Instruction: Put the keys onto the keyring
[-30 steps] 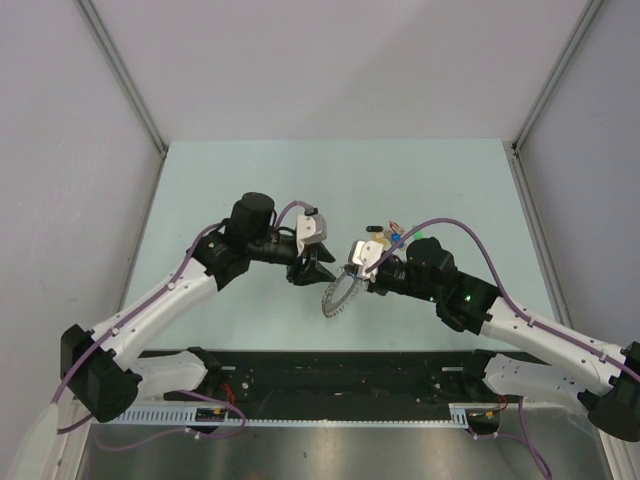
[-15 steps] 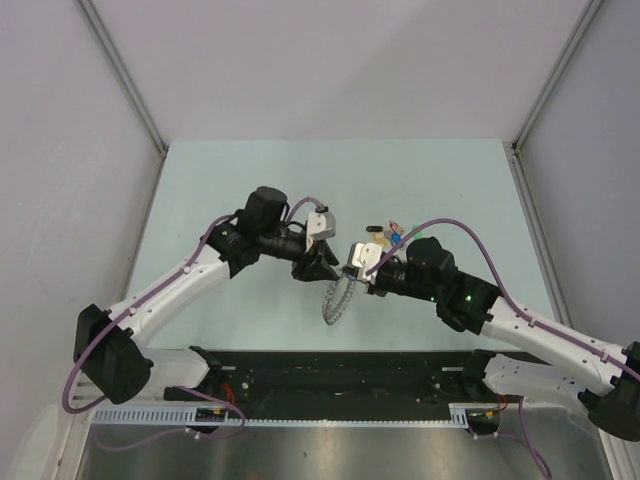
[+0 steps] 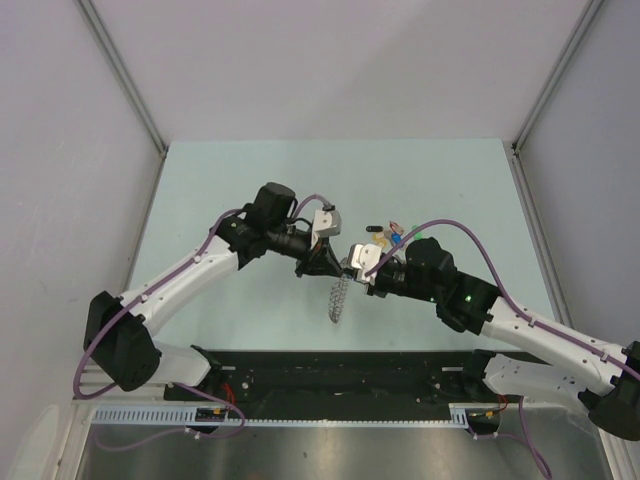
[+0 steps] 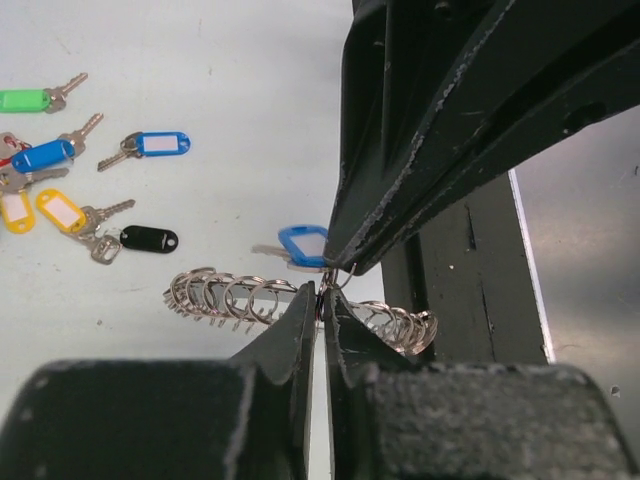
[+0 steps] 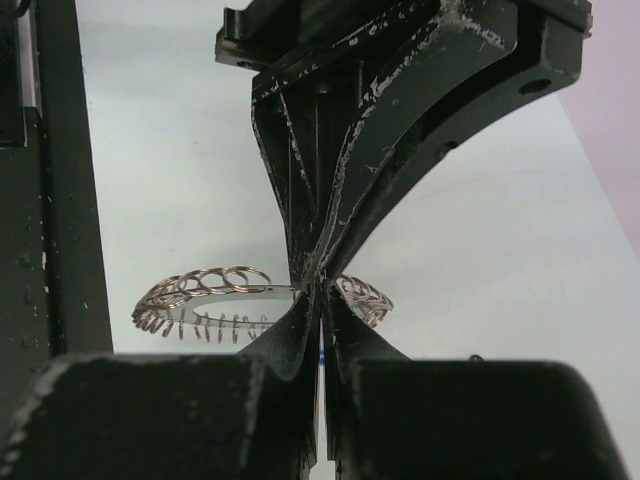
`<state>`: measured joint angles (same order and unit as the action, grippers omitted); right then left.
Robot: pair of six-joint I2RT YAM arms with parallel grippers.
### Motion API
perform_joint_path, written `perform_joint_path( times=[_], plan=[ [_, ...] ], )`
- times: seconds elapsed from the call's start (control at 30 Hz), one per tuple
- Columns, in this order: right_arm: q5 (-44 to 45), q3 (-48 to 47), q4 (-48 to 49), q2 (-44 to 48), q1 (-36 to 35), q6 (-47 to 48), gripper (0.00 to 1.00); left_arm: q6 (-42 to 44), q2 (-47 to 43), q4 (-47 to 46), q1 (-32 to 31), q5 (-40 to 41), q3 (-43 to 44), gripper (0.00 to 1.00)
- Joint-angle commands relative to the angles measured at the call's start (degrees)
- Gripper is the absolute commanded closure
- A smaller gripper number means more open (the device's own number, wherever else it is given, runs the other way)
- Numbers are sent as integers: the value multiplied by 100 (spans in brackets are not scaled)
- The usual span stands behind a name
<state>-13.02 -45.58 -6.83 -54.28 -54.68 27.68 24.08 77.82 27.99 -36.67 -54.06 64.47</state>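
Observation:
The keyring (image 3: 338, 298), a flat metal ring edged with small wire loops, hangs edge-on between both arms; it also shows as keyring (image 4: 235, 297) and keyring (image 5: 215, 293). My left gripper (image 4: 322, 298) is pinched on its rim, jaws nearly touching. My right gripper (image 5: 320, 296) is shut tip to tip against the left gripper (image 3: 327, 264), with a sliver of blue between its jaws. That blue-tagged key (image 4: 303, 244) sticks out beside the right gripper (image 4: 340, 266). The other keys (image 3: 392, 236) lie loose on the table behind.
Loose on the pale table (image 4: 200, 60) are a green key (image 4: 25, 100), two blue keys (image 4: 160, 145), yellow keys (image 4: 62, 211) and a black key (image 4: 148, 238). A black rail (image 3: 340, 372) runs along the near edge.
My left arm has reached right until its tips meet the right gripper, and its jaws have closed on the ring. The keyring has turned from face-on to edge-on. The right arm held still.

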Motion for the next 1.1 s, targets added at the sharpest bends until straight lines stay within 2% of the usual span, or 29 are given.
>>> perform_joint_path(
  times=[0.0,0.17,0.33,0.5,0.73,1.07],
  plan=[
    [27,-346,191,119,-43,53,100,255,5,409,19,-588,277,100],
    [361,-329,59,207,-43,-26,100,-68,-197,51,89,-202,93,100],
    [756,-311,-178,383,-43,-149,100,-1130,-592,-899,387,290,-294,100],
    [713,-171,-161,445,-52,-394,100,-1677,-961,-1400,415,756,-496,100],
    [563,120,409,339,-219,-720,100,-2714,-1340,-2533,327,1108,-909,100],
    [599,304,920,102,-368,-887,100,-3444,-1718,-3449,212,1583,-1384,100]
  ],
)
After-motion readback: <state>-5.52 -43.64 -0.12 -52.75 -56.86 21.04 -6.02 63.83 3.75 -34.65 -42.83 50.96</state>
